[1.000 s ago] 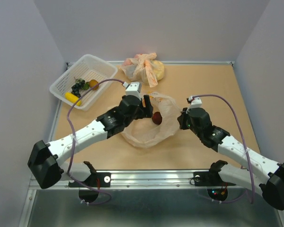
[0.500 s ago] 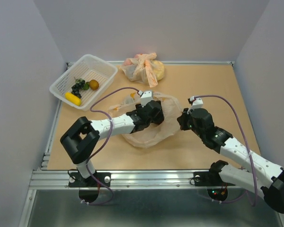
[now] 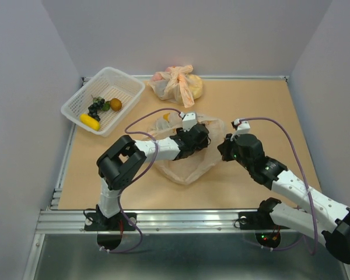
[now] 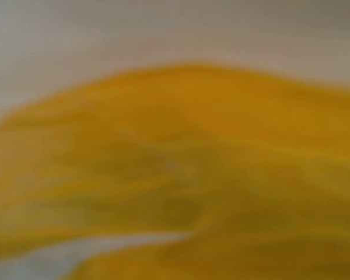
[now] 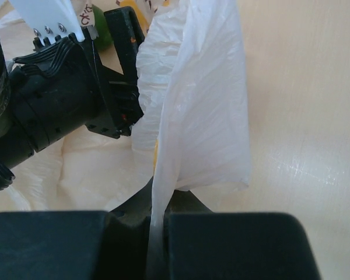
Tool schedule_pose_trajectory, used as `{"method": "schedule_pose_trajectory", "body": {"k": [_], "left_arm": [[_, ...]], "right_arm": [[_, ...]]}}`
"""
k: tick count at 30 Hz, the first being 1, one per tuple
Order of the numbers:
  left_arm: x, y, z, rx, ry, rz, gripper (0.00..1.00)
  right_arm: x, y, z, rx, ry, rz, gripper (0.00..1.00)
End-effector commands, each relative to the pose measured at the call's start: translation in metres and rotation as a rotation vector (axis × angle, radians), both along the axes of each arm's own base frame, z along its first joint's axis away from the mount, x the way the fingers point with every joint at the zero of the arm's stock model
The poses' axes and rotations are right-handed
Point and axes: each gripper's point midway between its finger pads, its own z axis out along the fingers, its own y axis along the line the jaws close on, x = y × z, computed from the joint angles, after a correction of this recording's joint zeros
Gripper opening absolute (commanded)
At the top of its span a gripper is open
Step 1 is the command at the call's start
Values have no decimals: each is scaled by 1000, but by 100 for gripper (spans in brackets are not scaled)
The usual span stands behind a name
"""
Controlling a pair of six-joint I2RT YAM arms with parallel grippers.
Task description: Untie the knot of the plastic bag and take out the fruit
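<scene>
The pale peach plastic bag lies open mid-table, and no knot shows on it. My right gripper is shut on the bag's right edge and holds it up; the film runs between its pads. My left gripper reaches into the bag's mouth, fingertips hidden by plastic. Its black body shows in the right wrist view. The left wrist view is only a yellow-orange blur. A green fruit and a yellow one lie in the bag.
A white basket at the back left holds a yellow banana-like fruit, a grape bunch, a green fruit and a brown one. A second knotted peach bag with a yellow lump sits at the back wall.
My left arm has folded and its gripper has moved right, deeper into the bag's mouth, covering the dark red plum seen earlier. My right gripper has kept its hold on the bag's edge.
</scene>
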Motion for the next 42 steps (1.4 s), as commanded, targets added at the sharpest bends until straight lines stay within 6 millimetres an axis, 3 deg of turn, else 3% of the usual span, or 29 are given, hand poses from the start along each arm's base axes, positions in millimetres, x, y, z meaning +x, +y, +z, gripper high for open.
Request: {"method": "schedule_pose_trajectory", "body": {"k": [1,6,8,9,10,12,13,18,21,24,29,33,34,37,38,40,41,42], "left_arm": [[5,2,-2,28,-20,32,71],[-1,4,-1,39,-22,14,53],[-4,6,8,45,-38,1,26],[-10,10,5,57,-34,-6,19],[-12,11,16,44,-47,-13,12],[-21,20,15,52,-41,-19,6],[-24,22,27,36,-56,-26,6],[-43,42,42,45,-68,-57,4],[-59,45,69,1,-101,-119,3],[-74,44,81,-23,-108,-199,3],[-84,60,141,-94,-207,-228,3],[-70,88,200,-124,-286,-157,3],[-58,106,208,-108,-299,-116,3],[-35,131,232,-116,-329,-59,3],[-18,157,235,-88,-332,5,3],[-2,177,251,-89,-352,54,3],[14,203,250,-63,-341,123,3],[21,213,261,-60,-360,133,3]], "right_arm": [[-4,2,0,16,-2,14,0],[-4,1,-1,18,-1,11,0],[-5,2,-1,16,-2,15,0],[-4,2,-1,16,-2,14,0],[-4,2,-1,15,-1,14,0],[-4,1,-4,8,2,10,0],[-3,0,-4,5,4,7,0],[-2,1,-4,0,3,8,0],[-1,-2,-4,-8,-1,-6,0],[0,-2,-5,-14,-2,-12,0],[0,-4,-8,-16,6,-17,0],[-2,-3,-9,-16,10,-10,0],[-2,-2,-8,-9,9,-9,0],[-3,-1,-7,-2,7,-3,1],[-3,-1,-7,-1,8,0,0],[-4,-1,-4,8,-2,1,0],[-5,-2,-4,7,-1,0,0],[-5,-2,-3,9,-7,1,0]]}}
